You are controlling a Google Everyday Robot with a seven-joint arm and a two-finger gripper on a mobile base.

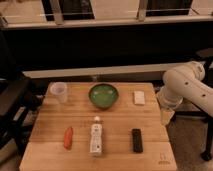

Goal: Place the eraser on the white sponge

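The eraser (pixel 136 140), a small flat black block, lies on the wooden table (pixel 115 120) near the front right. The white sponge (pixel 139 97), a small cream pad, lies at the back right, to the right of the green bowl. My white arm (pixel 184 86) reaches in from the right. The gripper (pixel 166 116) hangs down just off the table's right edge, between the sponge and the eraser and to the right of both. It touches neither.
A green bowl (pixel 103 95) stands at the back middle and a clear plastic cup (pixel 58 91) at the back left. A white bottle (pixel 96 138) lies at the front middle, an orange carrot-like piece (pixel 68 137) to its left. A dark wall runs behind the table.
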